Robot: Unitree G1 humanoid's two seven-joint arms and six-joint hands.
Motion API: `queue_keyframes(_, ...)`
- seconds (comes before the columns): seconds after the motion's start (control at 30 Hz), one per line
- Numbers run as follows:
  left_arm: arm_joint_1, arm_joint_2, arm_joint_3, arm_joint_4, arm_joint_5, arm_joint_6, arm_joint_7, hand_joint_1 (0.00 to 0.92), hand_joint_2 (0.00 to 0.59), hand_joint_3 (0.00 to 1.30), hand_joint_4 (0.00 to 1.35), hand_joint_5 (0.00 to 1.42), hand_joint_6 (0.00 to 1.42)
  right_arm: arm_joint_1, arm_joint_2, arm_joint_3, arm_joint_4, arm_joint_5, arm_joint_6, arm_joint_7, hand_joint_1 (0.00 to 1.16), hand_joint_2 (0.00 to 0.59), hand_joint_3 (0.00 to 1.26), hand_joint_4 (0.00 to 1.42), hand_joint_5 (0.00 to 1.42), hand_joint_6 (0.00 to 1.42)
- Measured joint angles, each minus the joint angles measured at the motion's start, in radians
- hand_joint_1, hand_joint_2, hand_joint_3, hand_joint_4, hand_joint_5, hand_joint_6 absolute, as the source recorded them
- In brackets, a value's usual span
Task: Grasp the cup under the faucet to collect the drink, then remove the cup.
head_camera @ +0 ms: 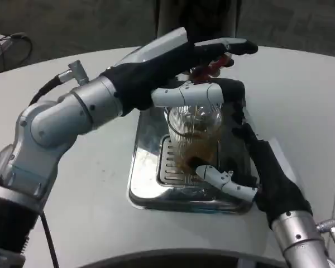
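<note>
Right hand (251, 167) came in from the lower right, nearest the camera, fingers spread open beside the cup (194, 134); one white finger lay across the cup's base, dark palm against its right side. Cup was clear glass, ribbed, upright on the grille of the shiny drip tray (142, 187), amber drink inside, filled maybe halfway; exact level hard to read through the fingers. Left hand (195, 61) reached over the top from the left, fingers extended toward the red faucet lever (212, 68). Touching or pressing it, looked like, but whether it truly gripped the lever I cannot tell. One white finger crossed just in front of the cup's rim.

Judged step: collecting, cup standing under the spout while the lever was worked. Next move would call for letting the lever go so flow stops, then drawing the cup out level, clear of the spout and the left hand, no tilt.

Tray sat on a round white table (301, 95), matte, glare on the metal. Beyond it dark grey carpet (89, 25); black cable (19, 47) and a white box edge at far left.
</note>
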Motion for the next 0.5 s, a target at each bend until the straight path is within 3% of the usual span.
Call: queue_keyframes(0.5, -0.013, 0.004, 0.001, 0.013, 0.000, -0.007, -0.007, 0.000, 0.000, 0.18, 0.10, 0.16, 0.10, -0.085, 0.006, 0.024, 0.107, -0.008, -0.030, -0.058, 0.68, 0.213, 0.00, 0.01, 0.00, 0.00)
